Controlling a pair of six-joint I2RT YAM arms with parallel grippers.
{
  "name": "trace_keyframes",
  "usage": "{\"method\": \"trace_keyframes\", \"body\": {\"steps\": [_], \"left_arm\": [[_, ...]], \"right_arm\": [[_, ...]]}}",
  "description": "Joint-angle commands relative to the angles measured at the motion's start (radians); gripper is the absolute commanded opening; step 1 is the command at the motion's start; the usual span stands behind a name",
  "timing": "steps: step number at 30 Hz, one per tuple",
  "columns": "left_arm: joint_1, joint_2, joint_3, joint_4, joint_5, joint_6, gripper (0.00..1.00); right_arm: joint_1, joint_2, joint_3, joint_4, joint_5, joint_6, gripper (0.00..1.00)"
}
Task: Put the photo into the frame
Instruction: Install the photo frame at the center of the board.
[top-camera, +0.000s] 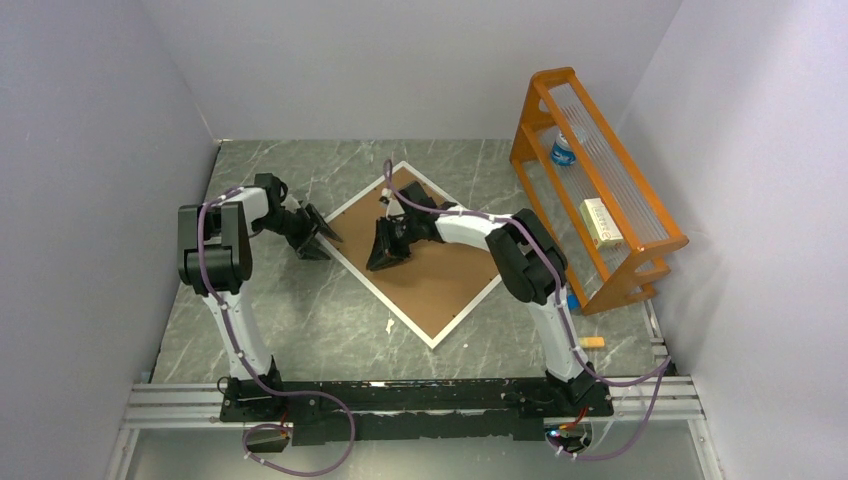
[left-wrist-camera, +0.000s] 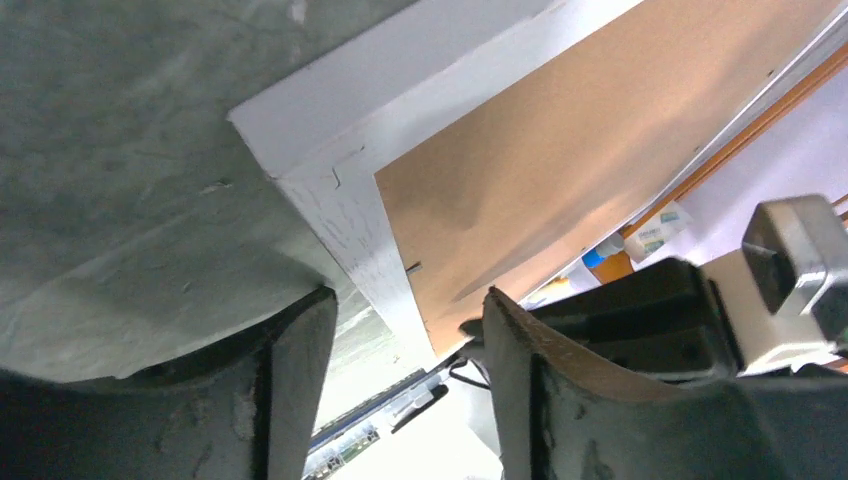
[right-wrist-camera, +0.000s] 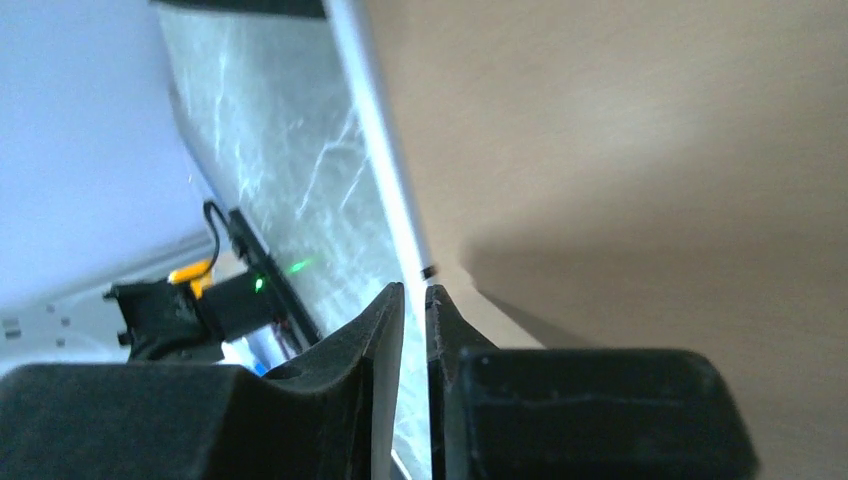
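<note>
The frame (top-camera: 400, 313) lies face down on the table as a diamond, its narrow white border around the brown backing board (top-camera: 440, 280). My left gripper (top-camera: 322, 240) is open at the frame's left corner. In the left wrist view (left-wrist-camera: 405, 320) its fingers stand either side of the white border (left-wrist-camera: 350, 210). My right gripper (top-camera: 385, 258) is moving just above the backing board near the frame's left edge. In the right wrist view (right-wrist-camera: 415, 292) its jaws are together with only a thin slit and nothing between them, beside the border (right-wrist-camera: 375, 150). The photo is out of view.
An orange rack (top-camera: 600, 190) stands at the right, holding a bottle (top-camera: 563, 150) and a small box (top-camera: 600, 222). A small white scrap (top-camera: 390, 325) lies by the frame's near edge. A small orange item (top-camera: 594, 342) lies near the right arm's base. Walls enclose three sides.
</note>
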Motion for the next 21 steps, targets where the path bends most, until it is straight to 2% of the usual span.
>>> {"method": "trace_keyframes", "body": {"steps": [1, 6, 12, 17, 21], "left_arm": [[-0.035, -0.006, -0.076, 0.091, -0.022, -0.011, 0.58], [-0.072, -0.004, -0.114, 0.053, -0.157, -0.042, 0.51], [-0.081, 0.029, -0.097, -0.028, -0.449, -0.007, 0.40], [-0.104, 0.049, -0.061, -0.080, -0.515, 0.020, 0.31], [-0.112, 0.068, -0.049, -0.112, -0.518, 0.038, 0.30]], "right_arm": [[0.046, -0.056, -0.045, 0.129, -0.116, -0.023, 0.17], [0.056, -0.024, -0.024, 0.104, -0.097, -0.019, 0.16], [0.040, 0.026, 0.017, 0.054, -0.029, -0.038, 0.13], [0.039, 0.089, 0.065, -0.035, 0.007, -0.074, 0.12], [0.024, 0.106, 0.063, -0.044, 0.034, -0.067, 0.10]]}}
